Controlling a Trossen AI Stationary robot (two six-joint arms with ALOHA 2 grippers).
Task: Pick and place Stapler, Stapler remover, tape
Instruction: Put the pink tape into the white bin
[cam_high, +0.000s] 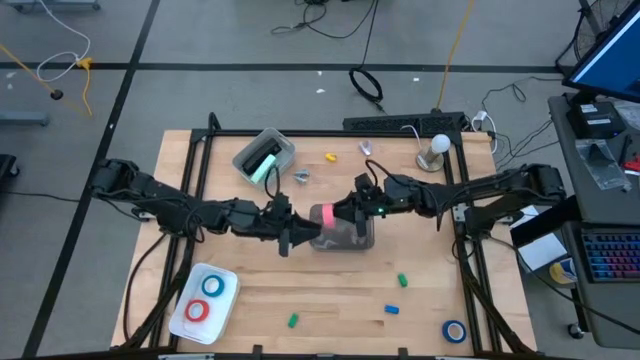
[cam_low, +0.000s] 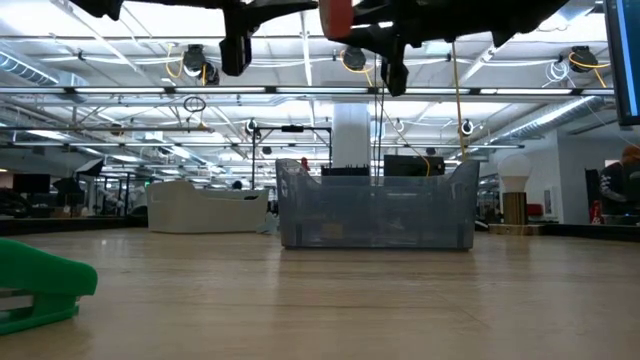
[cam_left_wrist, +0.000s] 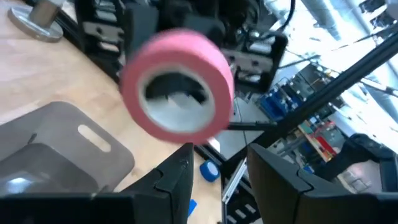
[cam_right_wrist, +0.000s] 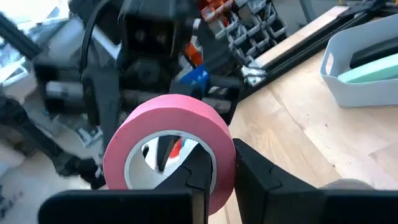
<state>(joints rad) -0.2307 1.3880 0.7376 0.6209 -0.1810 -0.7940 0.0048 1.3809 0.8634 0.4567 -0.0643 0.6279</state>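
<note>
From above, the right gripper (cam_high: 338, 213) pinches the pink tape (cam_high: 324, 215) over the clear bin (cam_high: 345, 238) at mid-bench, facing the left gripper (cam_high: 292, 232), whose wrist view alone shows its fingers (cam_left_wrist: 180, 174) spread below the roll, apart from it.

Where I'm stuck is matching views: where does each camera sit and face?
High: above the table, straight down; both arms meet over the clear bin.
Low: table height, level across at the bin; grippers overhead.
Left wrist: on left arm, past the open left gripper toward the pink tape.
Right wrist: on right arm; right gripper clamps that tape.
Shared: all four show the tape.
</note>
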